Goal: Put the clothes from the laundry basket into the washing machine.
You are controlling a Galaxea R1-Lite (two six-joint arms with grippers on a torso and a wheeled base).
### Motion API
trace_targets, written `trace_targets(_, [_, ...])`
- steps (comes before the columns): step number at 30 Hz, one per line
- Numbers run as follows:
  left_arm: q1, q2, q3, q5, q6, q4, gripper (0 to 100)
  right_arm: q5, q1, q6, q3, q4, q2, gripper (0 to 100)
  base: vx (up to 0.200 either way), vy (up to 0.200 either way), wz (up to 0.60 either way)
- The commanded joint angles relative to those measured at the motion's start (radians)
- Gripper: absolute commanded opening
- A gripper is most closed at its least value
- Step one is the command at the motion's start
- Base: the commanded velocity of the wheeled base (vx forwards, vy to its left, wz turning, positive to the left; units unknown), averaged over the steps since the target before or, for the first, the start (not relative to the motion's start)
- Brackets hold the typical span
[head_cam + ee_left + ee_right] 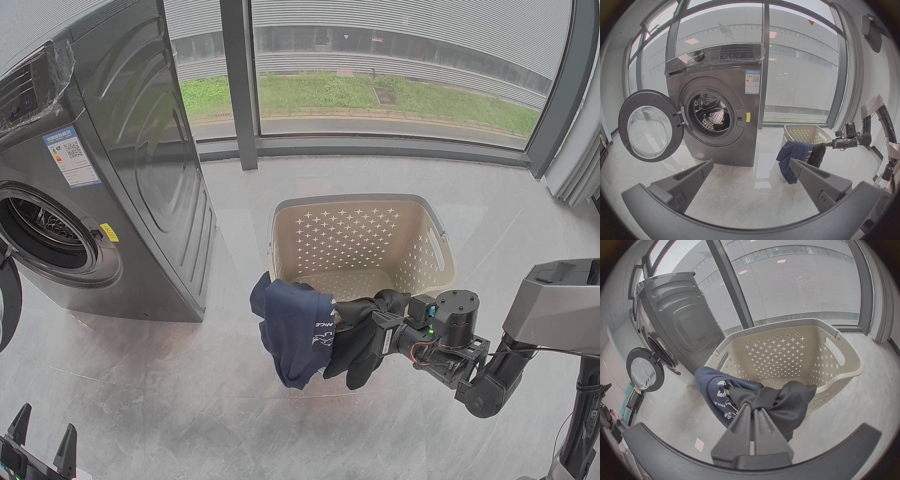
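right pincer (752, 410) grips just a small fold of the black garment (356, 350), and that is where trouble would likely start. the navy garment (294, 337) hangs against the black one, and i cannot tell whether it is pinched too or only caught in the bunch. if it is only caught, a swing toward the washer (125, 156) could shake it loose onto the floor (187, 406).

both pieces hang low just outside the near rim of the basket (437, 250). a snag on that rim could drag the basket or pull the cloth free. the drum mouth (50, 234) is well apart from the bundle, so the carry looks long. loose ends might also drape over the lip of the opening and stay outside. the door (650, 125) stands swung wide, so it should not block the way.

the right pincer's jaws are pressed together on the black cloth, with almost no gap between the tips. the left pincer (750, 162) is spread wide and holds nothing. it sits low, well apart from the clothes, and faces the washer.
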Motion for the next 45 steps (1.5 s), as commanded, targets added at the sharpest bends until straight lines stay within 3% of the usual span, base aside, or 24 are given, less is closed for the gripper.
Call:
trace_targets(1, [0.001,-0.015,0.016,0.0,0.0,0.0,100,0.0,0.0,0.001,0.007,0.0,-0.028,0,0.0,0.0,0.0])
trace_targets(8, [0.0,-0.015,0.016,0.0,-0.001,0.0,100,-0.005,0.0,0.001,0.054,0.001,0.007,0,0.0,0.0,0.0])
trace_targets(9, [0.0,-0.015,0.016,0.0,-0.001,0.0,100,-0.009,-0.002,0.002,0.048,-0.002,0.04,100,0.0,0.0,0.0])
trace_targets(16, [0.0,-0.015,0.016,0.0,-0.001,0.0,100,-0.011,-0.04,-0.004,0.005,0.001,0.104,100,0.0,0.0,0.0])
trace_targets(21, [0.0,-0.015,0.016,0.0,0.0,0.0,100,-0.005,-0.077,-0.027,-0.07,0.001,0.178,100,0.0,0.0,0.0])
trace_targets(22, [0.0,-0.015,0.016,0.0,-0.001,0.0,100,-0.002,-0.088,-0.03,-0.121,0.001,0.219,100,0.0,0.0,0.0])
trace_targets(27, [0.001,-0.015,0.016,0.0,-0.001,0.0,100,0.001,-0.095,-0.048,-0.22,-0.005,0.28,100,0.0,0.0,0.0])
trace_targets(35, [0.0,-0.015,0.016,0.0,-0.001,0.0,100,0.015,-0.083,-0.048,-0.26,-0.023,0.299,100,0.0,0.0,0.0])
trace_targets(36, [0.0,-0.015,0.016,0.0,-0.001,0.0,100,0.015,-0.082,-0.048,-0.26,-0.031,0.299,0,0.0,0.0,0.0])
trace_targets(45, [0.0,-0.015,0.016,0.0,-0.001,0.0,100,0.021,-0.063,-0.05,-0.239,-0.085,0.296,0,0.0,0.0,0.0])
